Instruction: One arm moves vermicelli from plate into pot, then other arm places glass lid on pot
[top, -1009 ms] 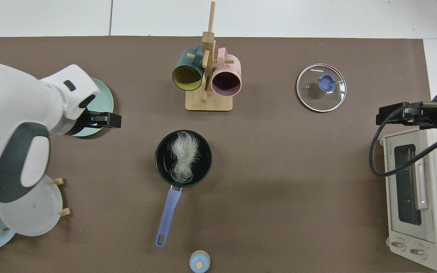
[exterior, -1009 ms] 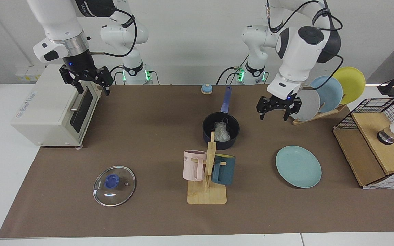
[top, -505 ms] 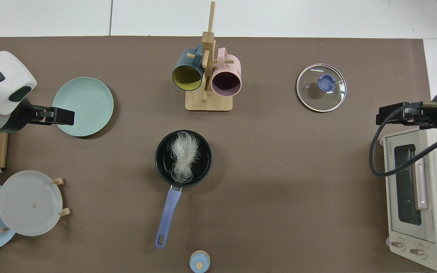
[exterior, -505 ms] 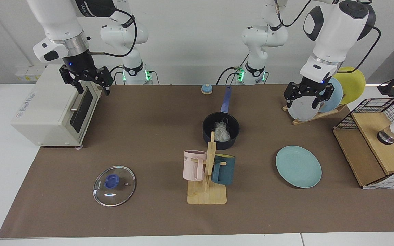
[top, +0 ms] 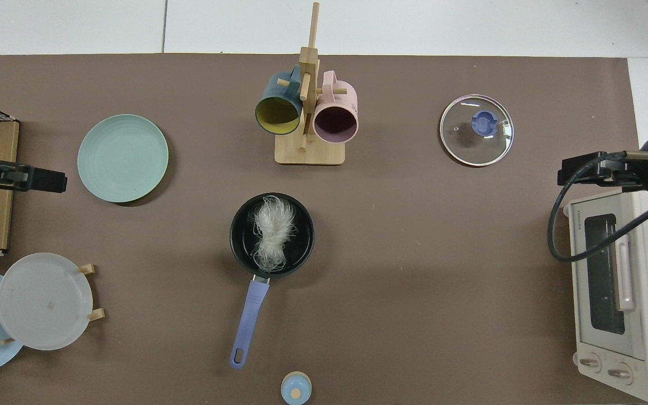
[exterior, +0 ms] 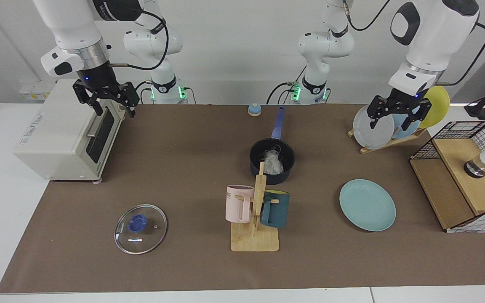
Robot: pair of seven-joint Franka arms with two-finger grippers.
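The vermicelli [exterior: 273, 164] [top: 272, 230] lies as a whitish tangle inside the dark navy pot [exterior: 254, 165] [top: 237, 247], mid-table, with the pot's blue handle toward the arms' bases. Bare and pale teal, the plate [exterior: 367, 205] [top: 123, 158] sits apart from the pot. The glass lid [exterior: 140, 229] [top: 476, 130] rests flat on the mat, blue knob up. My left gripper [exterior: 398, 119] [top: 31, 179] hangs open and empty in front of the plate rack. Over the toaster oven's front, my right gripper [exterior: 116, 110] [top: 583, 167] waits open and empty.
A wooden mug rack [exterior: 255, 240] with a pink and a dark teal mug stands just in front of the pot. A toaster oven [exterior: 57, 130] sits beside the lid's end of the mat. A plate rack [exterior: 379, 145], a wire-and-wood box [exterior: 461, 185] and a small blue bell-like thing [exterior: 254, 110] ring the mat.
My left arm has swung away from the pot and risen, its open gripper now in front of the plate rack; the teal plate is uncovered in the top view. The right arm has stayed still.
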